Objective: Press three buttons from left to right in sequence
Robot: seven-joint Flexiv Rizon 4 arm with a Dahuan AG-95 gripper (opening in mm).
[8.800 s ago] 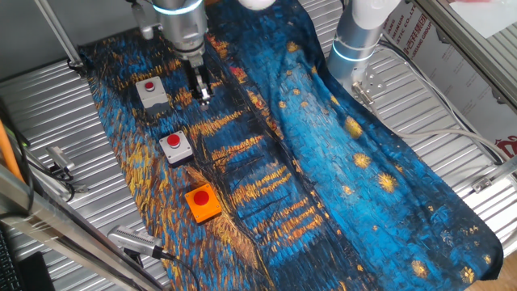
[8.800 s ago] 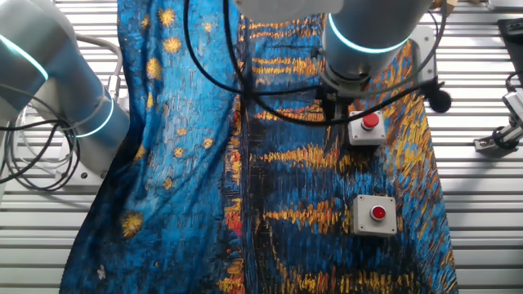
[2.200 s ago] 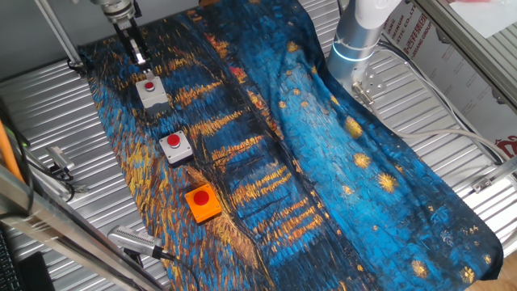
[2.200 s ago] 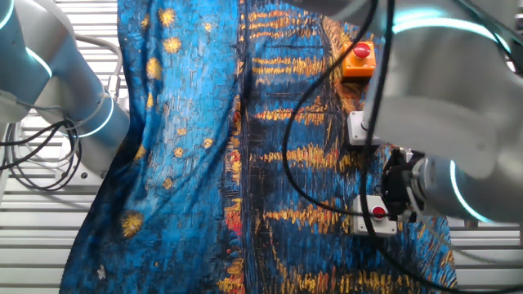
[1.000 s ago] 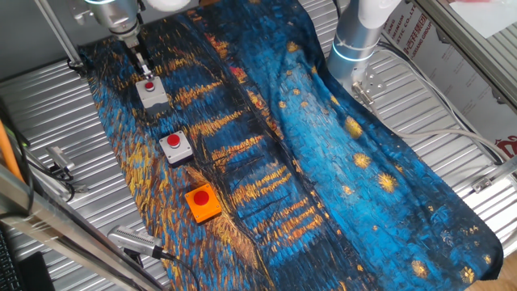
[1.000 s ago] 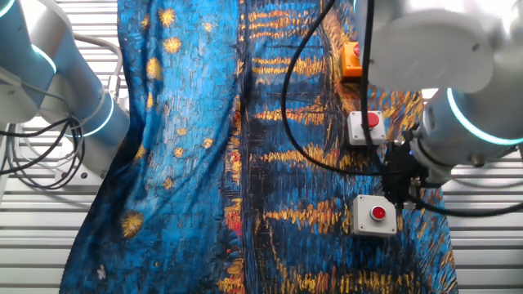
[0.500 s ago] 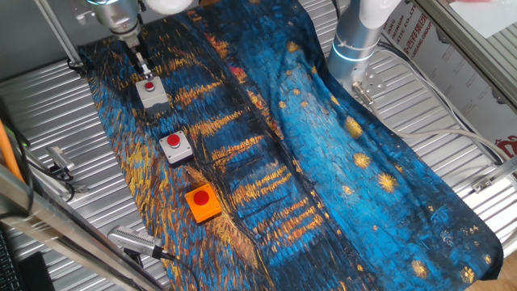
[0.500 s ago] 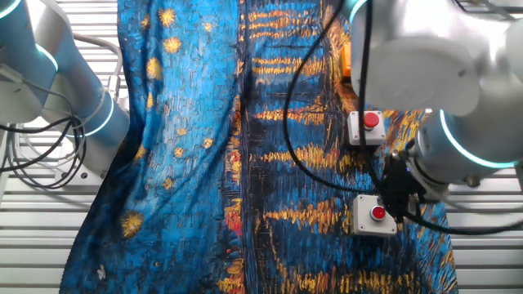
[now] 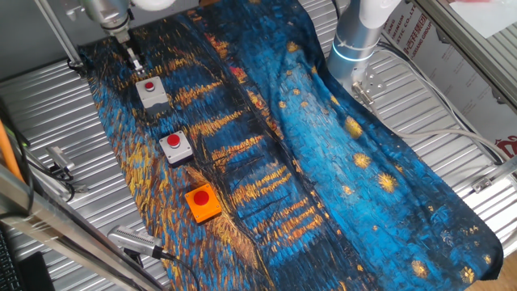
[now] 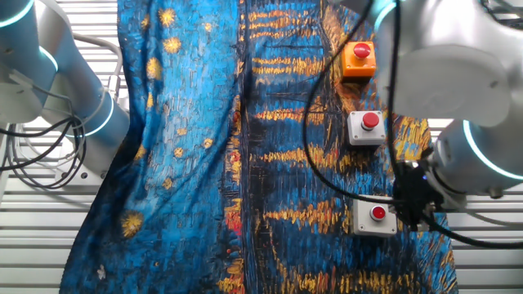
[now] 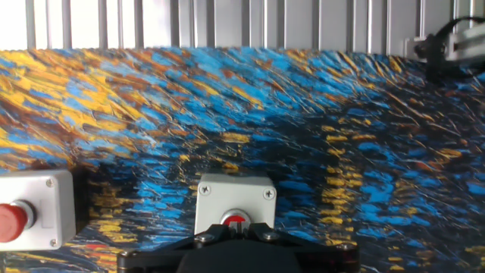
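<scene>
Hand view looks down past the dark gripper body, which fills the bottom edge and hides the fingertips. A grey-based button box [image 11: 235,203] sits just above it, its red cap half hidden behind the gripper body. A second grey-based button box [image 11: 34,210] is cut off at the left edge, only part of its red cap showing.

One fixed view shows all three buttons in a line on a blue and gold painted-pattern cloth [image 9: 323,162] spread over a ribbed metal table [image 9: 48,105]. The gripper [image 9: 133,61] hangs just above and beside the far grey button box [image 9: 151,93]; its fingers are thin and silver-grey, and whether they are parted or closed cannot be told. The middle grey button box [image 9: 175,146] and the orange-based button box [image 9: 202,201] lie well apart from it, uncovered.

From the other fixed view, the arm's thick silver wrist and black cables cover the right side. The gripper [image 10: 413,214] shows only as a dark blur just beside the nearest grey button box [image 10: 375,216], partly overlapping its edge. Contact with the cap cannot be made out. The orange-based box [image 10: 359,59] and the middle grey box [image 10: 367,127] are fully visible.
</scene>
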